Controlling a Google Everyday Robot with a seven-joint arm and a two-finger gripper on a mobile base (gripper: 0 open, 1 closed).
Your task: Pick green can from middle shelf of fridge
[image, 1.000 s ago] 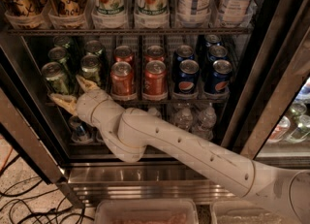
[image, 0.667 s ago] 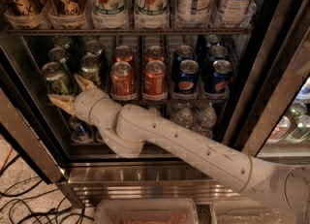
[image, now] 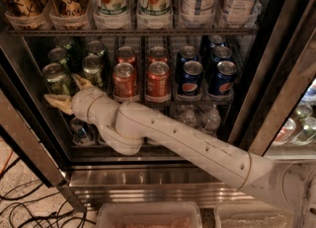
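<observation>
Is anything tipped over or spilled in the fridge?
No, nothing stands out. On the middle shelf, the red-orange cans and blue cans stand upright in neat lanes, and I see no spills. The gripper sits at the front-left green can, jaws spread.

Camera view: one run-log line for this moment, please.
gripper: open, at front-left green can | can: standing on middle shelf | grasp: not yet closed

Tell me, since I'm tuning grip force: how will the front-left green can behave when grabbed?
Probably slippery: the green can looks shiny. Likely stiff and fairly heavy, since its top looks unopened. It could tip into neighbouring cans, as the open gripper sits low beside it.
</observation>
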